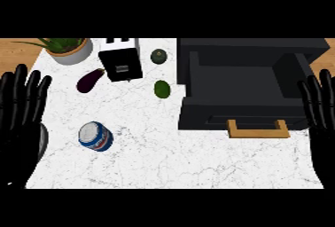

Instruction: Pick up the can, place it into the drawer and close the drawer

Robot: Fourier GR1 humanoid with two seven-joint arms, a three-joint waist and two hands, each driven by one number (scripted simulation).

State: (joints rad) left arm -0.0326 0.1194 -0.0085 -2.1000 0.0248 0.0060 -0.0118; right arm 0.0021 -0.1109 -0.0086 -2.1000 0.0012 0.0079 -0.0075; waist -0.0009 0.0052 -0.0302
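A blue and white can (95, 135) with a silver top lies on the white marble counter (163, 155), left of centre. The dark drawer (245, 80) stands open at the right, with a wooden handle (258, 129) on its front and nothing visible inside. My left hand (20, 111) rests open at the left edge, fingers up, a short way left of the can. My right hand (321, 111) rests open at the right edge, beside the drawer's front corner. Neither hand touches anything.
A purple eggplant (90, 80), a black and white box (120, 60) and a potted plant (67, 48) sit at the back left. A dark green avocado (157, 56) and a green lime-like fruit (161, 88) lie just left of the drawer.
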